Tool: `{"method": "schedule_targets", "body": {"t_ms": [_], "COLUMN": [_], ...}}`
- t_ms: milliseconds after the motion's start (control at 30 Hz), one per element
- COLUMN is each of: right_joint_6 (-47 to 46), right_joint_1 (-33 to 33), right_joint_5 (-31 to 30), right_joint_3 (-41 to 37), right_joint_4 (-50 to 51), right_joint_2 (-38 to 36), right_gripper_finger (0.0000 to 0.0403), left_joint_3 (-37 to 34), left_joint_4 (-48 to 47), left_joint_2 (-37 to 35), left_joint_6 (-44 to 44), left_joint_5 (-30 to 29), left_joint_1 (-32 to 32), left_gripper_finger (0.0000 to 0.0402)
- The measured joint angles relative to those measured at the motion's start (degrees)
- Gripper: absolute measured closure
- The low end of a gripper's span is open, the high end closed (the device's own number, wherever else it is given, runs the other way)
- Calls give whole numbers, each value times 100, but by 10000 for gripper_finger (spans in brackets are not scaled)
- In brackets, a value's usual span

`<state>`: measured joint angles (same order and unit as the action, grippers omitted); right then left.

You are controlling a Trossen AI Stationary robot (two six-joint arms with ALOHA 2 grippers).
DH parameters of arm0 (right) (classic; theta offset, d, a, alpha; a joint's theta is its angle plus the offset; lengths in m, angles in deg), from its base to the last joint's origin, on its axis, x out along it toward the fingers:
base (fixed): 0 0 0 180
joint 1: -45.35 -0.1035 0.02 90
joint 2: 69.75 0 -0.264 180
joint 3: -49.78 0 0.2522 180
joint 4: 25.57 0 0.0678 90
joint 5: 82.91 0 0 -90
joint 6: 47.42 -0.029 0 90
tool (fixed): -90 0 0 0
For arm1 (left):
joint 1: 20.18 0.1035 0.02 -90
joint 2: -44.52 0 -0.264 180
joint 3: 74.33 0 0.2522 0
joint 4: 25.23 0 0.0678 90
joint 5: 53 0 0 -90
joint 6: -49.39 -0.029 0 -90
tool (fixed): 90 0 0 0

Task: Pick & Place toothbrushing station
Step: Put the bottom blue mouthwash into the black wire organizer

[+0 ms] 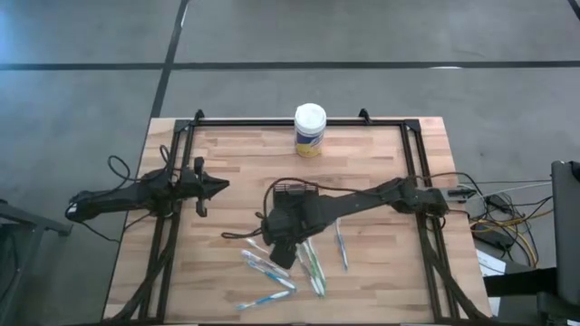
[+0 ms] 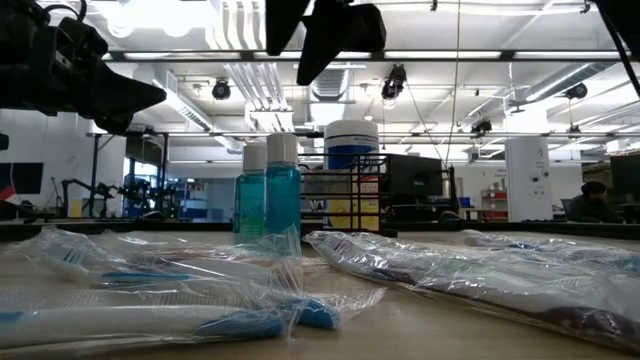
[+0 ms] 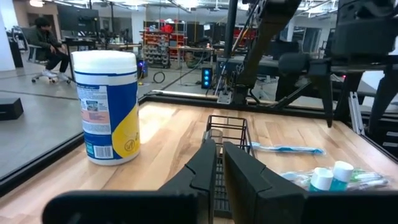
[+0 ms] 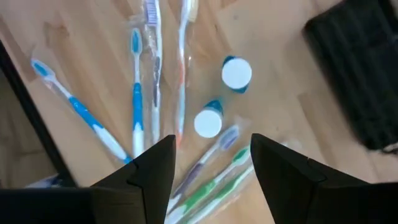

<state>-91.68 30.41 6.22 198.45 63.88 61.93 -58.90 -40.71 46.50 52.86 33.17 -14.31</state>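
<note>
Small black wire-mesh toothbrush caddy [image 1: 292, 192] stands mid-table. Right gripper [image 1: 279, 237] hangs just beside it at six o'clock, fingers half open, empty. Left gripper [image 1: 217, 186], closed and empty, waits at nine o'clock.

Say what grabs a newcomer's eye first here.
Probably the fan of wrapped toothbrushes on the near half of the wooden table, with the right gripper open right above them and two small white-capped blue bottles. Next, the black wire caddy at mid-table, and the white-lidded, yellow-labelled canister at the far edge. The left gripper waits at the left side.
</note>
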Motion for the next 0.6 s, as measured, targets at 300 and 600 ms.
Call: {"method": "schedule_targets", "body": {"t_ms": [300, 600], "right_joint_6": [-506, -954], "right_joint_1": [79, 51], "right_joint_5": [296, 305], "right_joint_3": [-23, -34], "right_joint_4": [81, 54], "right_joint_2": [67, 148], "right_gripper_finger": [199, 199], "left_joint_3": [0, 0], "left_joint_4": [-13, -13], "left_joint_2": [4, 4], "left_joint_6": [-14, -33], "left_joint_5": [92, 108], "left_joint_1": [0, 0], "left_gripper_finger": [367, 367]}}
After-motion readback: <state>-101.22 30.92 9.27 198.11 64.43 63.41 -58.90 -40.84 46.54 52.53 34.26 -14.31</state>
